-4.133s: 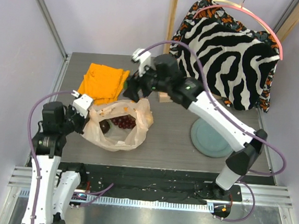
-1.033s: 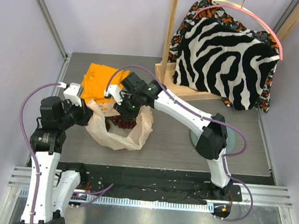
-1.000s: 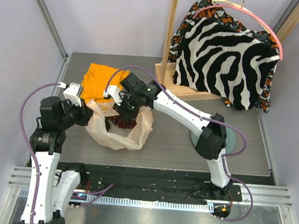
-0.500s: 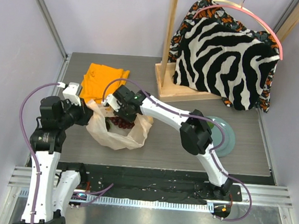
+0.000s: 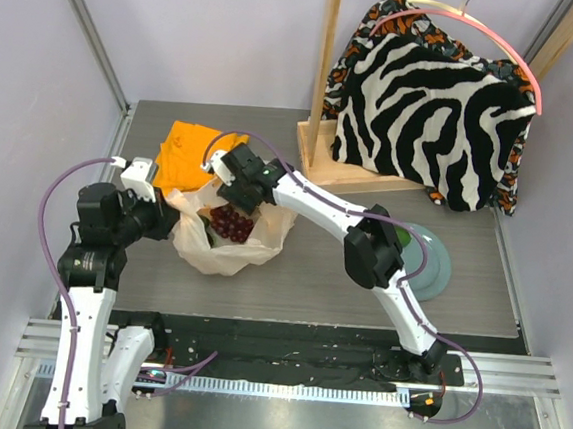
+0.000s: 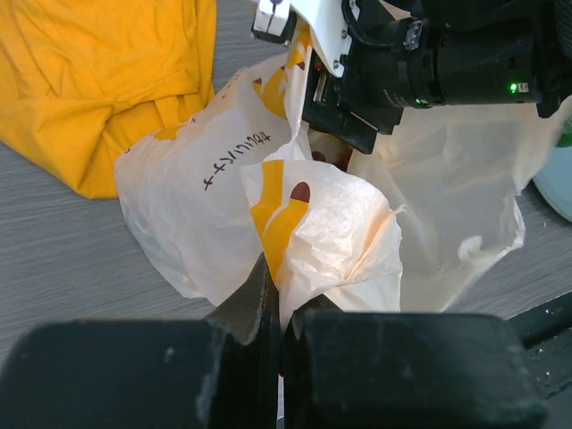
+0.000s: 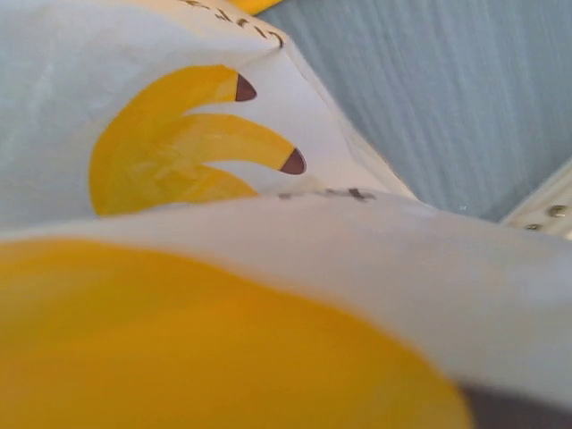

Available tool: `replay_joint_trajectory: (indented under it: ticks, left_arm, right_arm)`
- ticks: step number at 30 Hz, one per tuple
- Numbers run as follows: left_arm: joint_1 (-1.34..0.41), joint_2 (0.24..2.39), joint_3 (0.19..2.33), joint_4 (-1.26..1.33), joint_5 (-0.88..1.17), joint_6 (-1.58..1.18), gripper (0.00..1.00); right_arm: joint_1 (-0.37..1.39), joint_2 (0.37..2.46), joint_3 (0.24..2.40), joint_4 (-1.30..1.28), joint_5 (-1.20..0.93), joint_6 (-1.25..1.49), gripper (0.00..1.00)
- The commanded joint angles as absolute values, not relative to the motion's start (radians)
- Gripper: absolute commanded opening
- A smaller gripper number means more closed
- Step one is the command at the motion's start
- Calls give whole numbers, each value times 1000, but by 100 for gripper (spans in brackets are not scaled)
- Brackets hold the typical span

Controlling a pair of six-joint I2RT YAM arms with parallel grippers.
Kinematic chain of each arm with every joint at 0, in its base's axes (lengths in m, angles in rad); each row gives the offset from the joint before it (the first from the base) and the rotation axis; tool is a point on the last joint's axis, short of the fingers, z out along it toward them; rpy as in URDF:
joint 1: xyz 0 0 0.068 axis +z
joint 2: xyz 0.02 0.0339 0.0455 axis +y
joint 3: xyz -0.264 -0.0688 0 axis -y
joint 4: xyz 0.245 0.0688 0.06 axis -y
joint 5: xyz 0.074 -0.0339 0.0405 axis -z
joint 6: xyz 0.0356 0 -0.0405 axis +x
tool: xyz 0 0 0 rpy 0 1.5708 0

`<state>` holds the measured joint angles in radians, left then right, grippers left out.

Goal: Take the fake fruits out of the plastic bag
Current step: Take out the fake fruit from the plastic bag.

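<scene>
Fake fruits (image 5: pixel 227 223) lie inside the plastic bag (image 5: pixel 225 254), which sits on the grey tabletop (image 5: pixel 310 287) left of centre, mouth upward. Through the opening the top view shows a bunch of dark red grapes (image 5: pixel 234 220) and a small green shape (image 5: pixel 187 234) just left of them, too small to name. Any other fruit is hidden by the crinkled plastic.

The left hand (image 5: pixel 169 216) is at the bag's left rim. Its wrist view shows the 2 black fingers (image 6: pixel 259 304) pressed together with a fold of the bag (image 6: pixel 313 223) pinched between them, the plastic rising from the grip, printed with yellow bananas and dark lettering.

The right hand (image 5: pixel 234 185) is at the bag's far rim, over the opening and touching the plastic. In the left wrist view it (image 6: pixel 344 121) shows as a black and white body pushed against the bag's far wall. Whether its fingers are spread or closed, I cannot tell. Its own camera is filled by the bag (image 7: pixel 179 116) at very close range: white film, a yellow banana print, a blurred yellow mass at the bottom, and a strip of tabletop (image 7: pixel 429 89) at upper right.

A folded orange cloth (image 5: pixel 186 156) lies just behind the bag, touching its far-left edge. A teal plate (image 5: pixel 432 272) rests on the right, partly under the right arm. A zebra-patterned garment (image 5: pixel 431 107) hangs on a wooden rack (image 5: pixel 325 67) at the far right.
</scene>
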<state>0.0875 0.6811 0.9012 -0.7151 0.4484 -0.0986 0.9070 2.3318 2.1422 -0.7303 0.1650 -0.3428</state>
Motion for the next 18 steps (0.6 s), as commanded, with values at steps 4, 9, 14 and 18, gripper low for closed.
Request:
replay_joint_trajectory:
  ticks: [4, 9, 14, 18]
  left_arm:
    - [95, 695, 946, -698, 489, -106, 0]
    - [95, 706, 951, -701, 489, -101, 0]
    - [97, 712, 957, -701, 491, -100, 0]
    - [95, 713, 950, -698, 492, -103, 0]
  right_arm:
    - [913, 2379, 2198, -644, 342, -357, 80]
    - [913, 2425, 2201, -641, 357, -350, 91]
    - [913, 2450, 2186, -643, 396, -373, 91]
    - [908, 2459, 2180, -641, 406, -394, 89]
